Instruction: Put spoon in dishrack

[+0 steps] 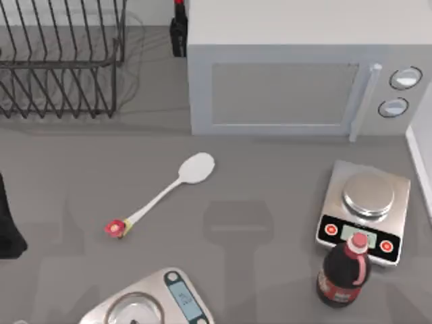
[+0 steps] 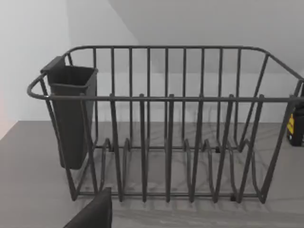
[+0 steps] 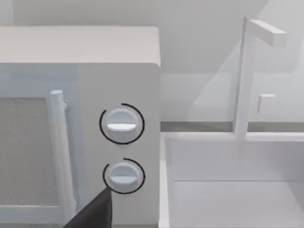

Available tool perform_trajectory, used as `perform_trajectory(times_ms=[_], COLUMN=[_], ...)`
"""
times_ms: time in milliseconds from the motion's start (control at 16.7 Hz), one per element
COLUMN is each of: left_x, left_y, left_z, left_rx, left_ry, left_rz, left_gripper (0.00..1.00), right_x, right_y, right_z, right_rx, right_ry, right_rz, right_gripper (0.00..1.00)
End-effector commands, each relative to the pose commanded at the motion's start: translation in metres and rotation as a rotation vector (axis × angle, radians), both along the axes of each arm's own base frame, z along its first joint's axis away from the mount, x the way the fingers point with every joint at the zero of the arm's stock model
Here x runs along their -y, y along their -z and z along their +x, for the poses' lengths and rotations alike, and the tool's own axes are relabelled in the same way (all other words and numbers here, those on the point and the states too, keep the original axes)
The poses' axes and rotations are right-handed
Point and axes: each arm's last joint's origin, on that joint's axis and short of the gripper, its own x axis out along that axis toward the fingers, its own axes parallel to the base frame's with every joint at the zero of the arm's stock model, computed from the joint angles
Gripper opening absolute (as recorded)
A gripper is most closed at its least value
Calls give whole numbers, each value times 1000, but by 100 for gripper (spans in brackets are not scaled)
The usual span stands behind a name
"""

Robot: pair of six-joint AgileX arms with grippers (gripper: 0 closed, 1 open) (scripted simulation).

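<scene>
The spoon (image 1: pixel 165 194) lies flat on the table (image 1: pixel 270 175), well apart from the dishrack (image 1: pixel 57 57) at the far left. The left arm (image 1: pixel 8 223) sits at the left edge; I cannot tell its finger state.

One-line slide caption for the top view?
White spoon lies flat on the grey table, between the dishrack and a kitchen scale.

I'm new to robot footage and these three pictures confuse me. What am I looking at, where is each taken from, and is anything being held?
This is a simulated two-armed AgileX robot at a table. One camera looks down from above; the other two ride on the wrists. From above, the spoon lies loose on the table, held by nothing, in front of the microwave. The dishrack stands at the back left. The left wrist camera faces that rack, the right one the microwave's knobs.
</scene>
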Motion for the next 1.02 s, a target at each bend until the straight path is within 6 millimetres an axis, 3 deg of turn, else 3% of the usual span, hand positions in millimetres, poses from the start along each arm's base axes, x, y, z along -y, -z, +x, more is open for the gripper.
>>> perform_trajectory(times_ms=[300,600,780,1020], left_x=[2,12,25,58], left_y=[-11,-58,-88,-109], left_z=[0,16,46,109], left_rx=[-47,-287,-506,-823], left_ry=[20,114,200,335], left_rz=[14,85,159,288], left_gripper=[100,100,100,100], right_x=[0,0,0,0], right_y=[0,0,0,0], right_z=[0,0,0,0], right_rx=[0,0,0,0], right_ry=[0,0,0,0], right_rz=[0,0,0,0], right_gripper=[100,100,100,100])
